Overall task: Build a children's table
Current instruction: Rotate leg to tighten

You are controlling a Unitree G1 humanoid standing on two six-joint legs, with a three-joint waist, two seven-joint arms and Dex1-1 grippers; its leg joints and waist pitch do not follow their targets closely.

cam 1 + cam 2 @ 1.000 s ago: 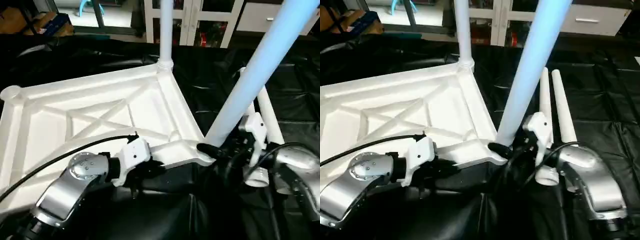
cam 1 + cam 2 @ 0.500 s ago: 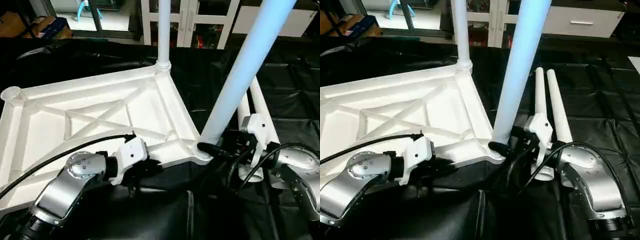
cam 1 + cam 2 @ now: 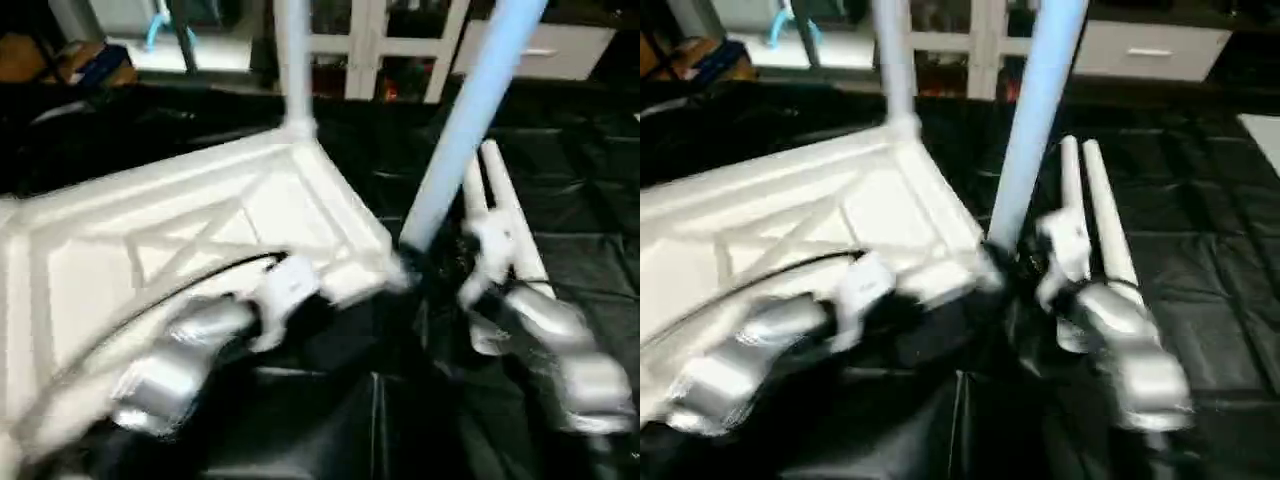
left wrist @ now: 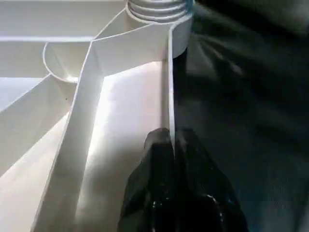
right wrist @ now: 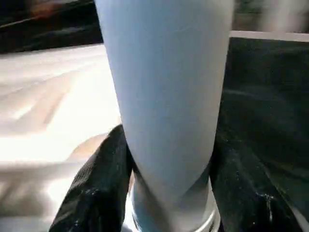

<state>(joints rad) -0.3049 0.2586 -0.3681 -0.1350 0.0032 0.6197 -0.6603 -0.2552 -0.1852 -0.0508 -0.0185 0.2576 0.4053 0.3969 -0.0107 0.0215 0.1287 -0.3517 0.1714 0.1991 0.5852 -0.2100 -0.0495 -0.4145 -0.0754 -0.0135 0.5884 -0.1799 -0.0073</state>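
White plastic tabletop (image 3: 200,230), lying ribbed underside up on the black-draped work table (image 3: 1200,290), with one leg (image 3: 291,60) upright in its far corner socket. A second leg (image 3: 465,120) leans at the near right corner, its foot at the socket (image 5: 169,217) there. Two spare legs (image 3: 1090,210) lie side by side just to the right.

Right gripper (image 5: 169,183) — its two black fingers (image 5: 94,193) sit on either side of the leaning leg just above its foot, closed against the tube. Left gripper (image 4: 171,150) — pinched tight on the thin near edge wall of the tabletop, with the second leg's foot in the socket (image 4: 157,9) further along that rim.

Step in hand, as judged: seating the second leg while the left arm steadies the top. The next move calls for bringing the tube upright over the socket, then pressing or twisting it home without letting the top slide.
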